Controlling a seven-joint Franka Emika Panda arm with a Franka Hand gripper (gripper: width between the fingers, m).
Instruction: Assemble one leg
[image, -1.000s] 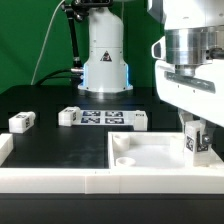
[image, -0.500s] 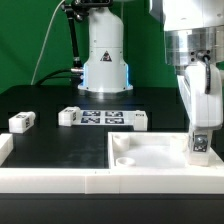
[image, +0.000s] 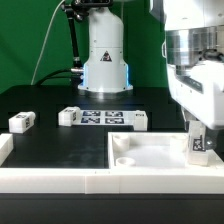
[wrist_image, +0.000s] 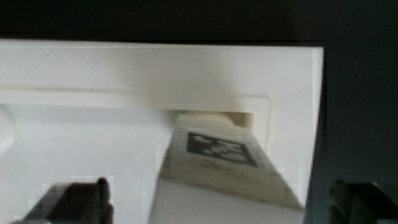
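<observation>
Since half a second ago the gripper (image: 199, 128) has turned and opened over the leg (image: 198, 146). Its jaws stand wide, apart from the leg (wrist_image: 224, 152), which stands upright in the panel's (image: 150, 152) corner at three o'clock. Other legs (image: 22, 121) lie on the table (image: 60, 145) toward nine o'clock, beside the marker board (image: 108, 119).

Pretty clearly a robotics lab bench, not anyone's home. There's a black table (image: 60, 150) with a white robot arm base (image: 104, 50) bolted at the back, cables (image: 45, 45) hanging behind it and a green backdrop (image: 25, 40). A flat marker board (image: 108, 119) with black-and-white tags sits on the table, and small white blocks (image: 22, 121) carry the same tags.
</observation>
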